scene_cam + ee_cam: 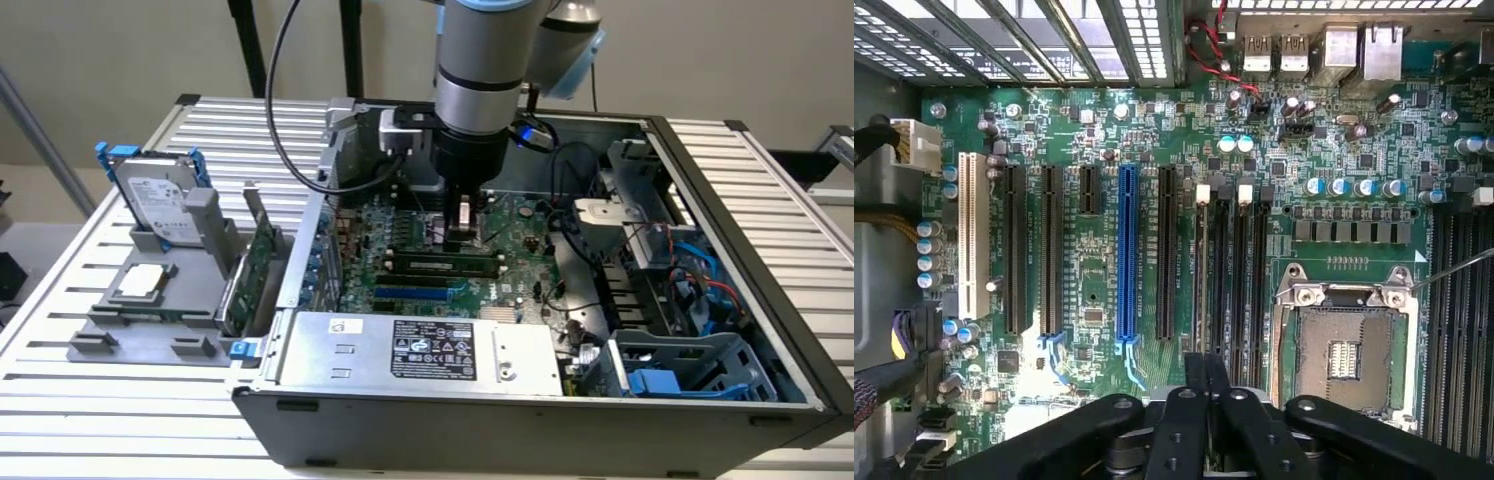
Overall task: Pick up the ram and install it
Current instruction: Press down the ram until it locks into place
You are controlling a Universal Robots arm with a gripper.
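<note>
Plain beige wall (120,50) behind a slatted metal table (774,190), evenly lit.

One computer case (534,430) lies open, holding one motherboard (514,225) and one power supply (427,350) at six o'clock in the exterior view. One arm (487,60) with one gripper (463,228) hangs at twelve o'clock. At nine o'clock one grey stand (147,335) carries one hard drive (154,195), one processor chip (143,283) and one expansion card (254,270). The wrist view shows one blue slot (1127,250), one white slot (971,235), one processor socket (1344,345) and two USB ports (1257,52).
</note>
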